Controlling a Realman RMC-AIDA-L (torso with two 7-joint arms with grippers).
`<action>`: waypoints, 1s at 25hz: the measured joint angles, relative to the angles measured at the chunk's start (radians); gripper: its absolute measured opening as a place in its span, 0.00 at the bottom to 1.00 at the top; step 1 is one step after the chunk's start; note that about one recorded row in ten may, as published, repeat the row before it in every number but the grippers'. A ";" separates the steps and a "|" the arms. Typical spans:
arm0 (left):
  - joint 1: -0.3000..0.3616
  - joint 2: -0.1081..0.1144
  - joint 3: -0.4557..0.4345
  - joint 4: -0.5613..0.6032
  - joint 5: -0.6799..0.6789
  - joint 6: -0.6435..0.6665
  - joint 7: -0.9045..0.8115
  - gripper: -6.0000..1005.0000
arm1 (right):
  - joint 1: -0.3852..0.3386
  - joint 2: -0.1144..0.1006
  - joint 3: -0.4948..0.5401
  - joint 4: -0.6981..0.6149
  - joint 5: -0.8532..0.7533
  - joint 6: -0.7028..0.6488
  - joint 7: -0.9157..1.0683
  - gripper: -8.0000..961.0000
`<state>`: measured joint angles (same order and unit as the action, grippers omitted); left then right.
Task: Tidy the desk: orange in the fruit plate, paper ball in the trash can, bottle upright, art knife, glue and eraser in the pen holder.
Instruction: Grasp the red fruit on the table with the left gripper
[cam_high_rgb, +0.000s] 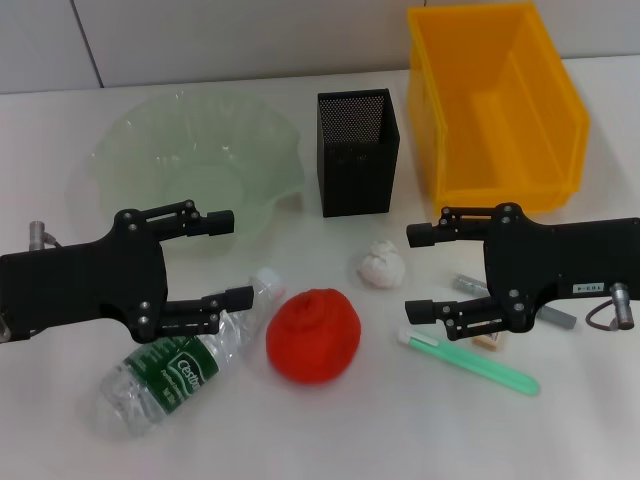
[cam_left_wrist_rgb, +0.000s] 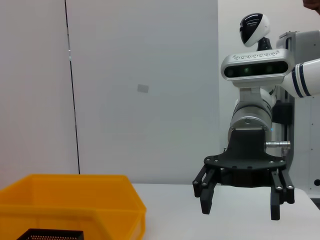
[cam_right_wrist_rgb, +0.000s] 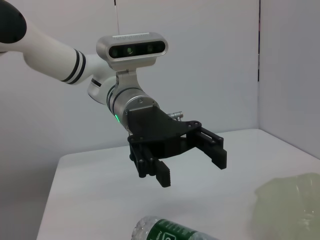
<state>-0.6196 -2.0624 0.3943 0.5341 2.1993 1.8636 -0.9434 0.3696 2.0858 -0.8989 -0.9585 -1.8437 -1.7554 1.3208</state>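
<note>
My left gripper (cam_high_rgb: 232, 258) hovers spread above the lying bottle (cam_high_rgb: 190, 358), my right gripper (cam_high_rgb: 415, 270) spread beside the paper ball (cam_high_rgb: 382, 264) (each near its likely job). The orange (cam_high_rgb: 313, 334) lies between them, the plate (cam_high_rgb: 195, 160) waiting empty behind.

Orange (cam_high_rgb: 313, 335): red-orange, wrinkled skin. Fruit plate (cam_high_rgb: 190, 160): translucent pale green, wavy rim. Trash can (cam_high_rgb: 495, 105): bright yellow, plain. Pen holder (cam_high_rgb: 357, 152): black, fine mesh pattern. Paper ball (cam_high_rgb: 381, 264): white, crumpled. Bottle (cam_high_rgb: 185, 360): clear plastic, green label with white lettering. Art knife (cam_high_rgb: 470, 363): mint green with a white end. Eraser (cam_high_rgb: 491, 342): beige sliver, mostly hidden. Left gripper (cam_high_rgb: 228, 259) and right gripper (cam_high_rgb: 414, 271): matte black, silver screws. Table (cam_high_rgb: 420, 430): white.
</note>
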 joint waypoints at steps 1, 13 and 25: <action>0.000 0.000 0.000 0.000 0.000 -0.001 0.000 0.78 | 0.000 0.000 0.000 0.000 0.000 0.000 0.000 0.84; 0.000 -0.001 0.000 0.000 -0.001 -0.003 0.000 0.76 | 0.009 0.002 0.001 0.029 0.000 0.005 -0.014 0.84; -0.013 -0.007 0.028 0.000 -0.001 -0.063 -0.062 0.75 | -0.006 -0.006 0.025 0.038 -0.008 0.027 -0.018 0.84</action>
<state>-0.6328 -2.0690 0.4223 0.5336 2.1984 1.8006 -1.0055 0.3635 2.0802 -0.8736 -0.9206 -1.8522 -1.7281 1.3027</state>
